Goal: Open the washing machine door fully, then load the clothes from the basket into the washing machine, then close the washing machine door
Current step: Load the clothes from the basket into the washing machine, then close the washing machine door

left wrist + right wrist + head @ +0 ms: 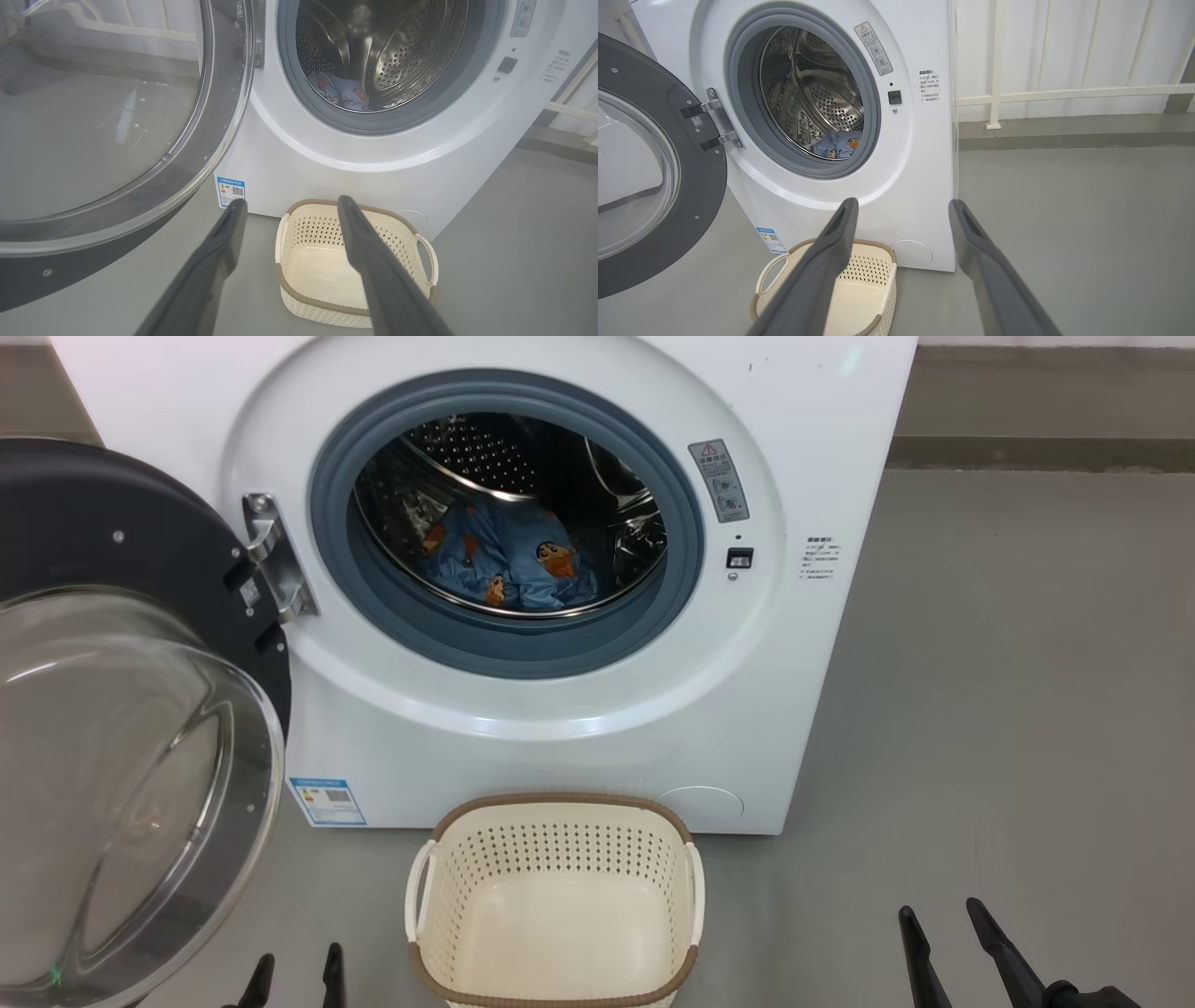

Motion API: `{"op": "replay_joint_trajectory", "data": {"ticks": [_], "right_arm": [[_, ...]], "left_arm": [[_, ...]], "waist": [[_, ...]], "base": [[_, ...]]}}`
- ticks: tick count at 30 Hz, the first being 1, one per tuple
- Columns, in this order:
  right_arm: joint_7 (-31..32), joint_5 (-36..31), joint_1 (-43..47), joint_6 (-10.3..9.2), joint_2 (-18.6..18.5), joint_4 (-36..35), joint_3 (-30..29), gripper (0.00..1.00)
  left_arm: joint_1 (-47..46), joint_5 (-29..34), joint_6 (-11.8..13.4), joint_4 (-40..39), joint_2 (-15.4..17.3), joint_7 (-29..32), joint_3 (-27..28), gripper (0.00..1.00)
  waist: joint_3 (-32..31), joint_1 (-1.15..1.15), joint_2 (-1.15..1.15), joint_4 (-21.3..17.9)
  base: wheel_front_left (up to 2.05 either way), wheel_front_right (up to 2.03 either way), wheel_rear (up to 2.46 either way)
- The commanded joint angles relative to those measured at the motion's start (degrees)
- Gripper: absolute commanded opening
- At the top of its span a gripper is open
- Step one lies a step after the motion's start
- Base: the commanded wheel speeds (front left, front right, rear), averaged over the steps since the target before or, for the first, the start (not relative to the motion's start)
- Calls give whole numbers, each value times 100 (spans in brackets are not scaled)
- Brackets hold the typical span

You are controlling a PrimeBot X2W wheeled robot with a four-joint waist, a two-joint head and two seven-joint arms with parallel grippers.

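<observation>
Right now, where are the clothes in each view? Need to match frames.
Head view: clothes upper centre, low in the drum.
Left wrist view: clothes top, right of centre, at the drum's lower left.
Right wrist view: clothes left of centre, at the drum's bottom edge.
Shared landmark: the basket on the floor in front of the machine, below the clothes in every view.
</observation>
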Motion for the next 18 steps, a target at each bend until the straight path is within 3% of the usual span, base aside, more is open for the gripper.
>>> {"op": "replay_joint_trajectory", "data": {"ticks": [1, 18], "right_arm": [[-27, -26, -75, 35, -60, -154, 120, 100], [-27, 14, -107, 35, -60, -160, 108, 100]], "left_arm": [[-94, 47, -37, -139, 35, -37, 216, 100], [-116, 189, -88, -84, 18, -37, 312, 100]], "waist": [[2, 0, 0, -9], [-6, 0, 0, -93]], "base": [[0, 0, 0], [0, 0, 0]]}}
